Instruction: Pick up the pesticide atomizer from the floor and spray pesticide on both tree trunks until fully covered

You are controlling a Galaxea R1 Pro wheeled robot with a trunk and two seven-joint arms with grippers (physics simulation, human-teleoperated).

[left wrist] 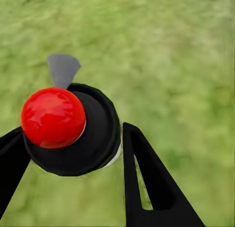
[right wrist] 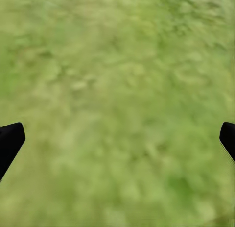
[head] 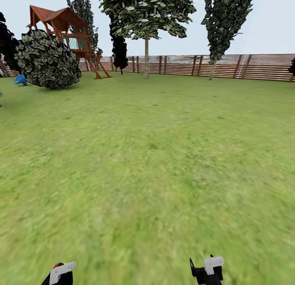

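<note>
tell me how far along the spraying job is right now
Done: the atomizer is off the floor, gripped between the left gripper's fingers. In hand: the robot faces open lawn, with the right gripper open and empty over the grass. Left: reaching and spraying both trees; the nearest bare trunk stands far off by the fence.

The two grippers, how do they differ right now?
The left gripper has its black fingers closed around a black atomizer with a red cap, while the right gripper holds nothing. The left's fingers sit close together against the bottle; the right's fingertips are spread wide apart. Both hang low over the grass lawn and have black fingers.
</note>
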